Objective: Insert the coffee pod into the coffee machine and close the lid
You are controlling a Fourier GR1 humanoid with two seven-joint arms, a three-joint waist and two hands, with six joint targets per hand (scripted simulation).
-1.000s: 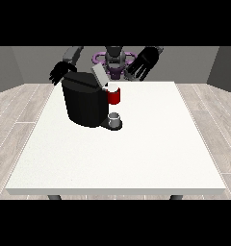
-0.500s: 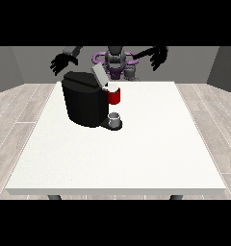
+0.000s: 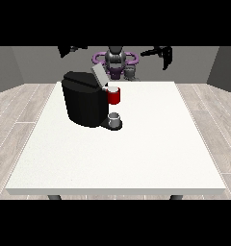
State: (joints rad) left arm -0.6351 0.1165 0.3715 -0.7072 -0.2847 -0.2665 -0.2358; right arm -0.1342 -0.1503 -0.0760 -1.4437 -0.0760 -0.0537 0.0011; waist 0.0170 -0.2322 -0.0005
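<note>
Far left at the back, the hand at the view's left (image 3: 70,49) sits raised against the dark band, well above the table; can't tell how its fingers lie, too small and dark. Next along, coffee machine (image 3: 86,100) stands on the left-centre of the table, lid (image 3: 98,76) tilted up and open. Red part (image 3: 114,95) at the machine's front right, and a small grey cup-shaped piece (image 3: 115,118) on the drip base below it. Which one is the coffee pod I can't say for sure; my guess is the white-topped piece in the red part, meaning it is already in the slot. Robot (image 3: 116,60) is behind the far edge. Hand at the view's right (image 3: 164,54) is also raised and apart from everything, fingers hanging down in a relaxed spread, holding nothing. Risks: both hands start high and far off, so a reach down past the open lid could knock the pod loose before the lid is shut; the small grey cup beside the machine body leaves little room for fingers and could get pushed off the base or tipped. Table (image 3: 151,144) is plain white; floor (image 3: 16,110) is pale wood plank, walls grey.
</note>
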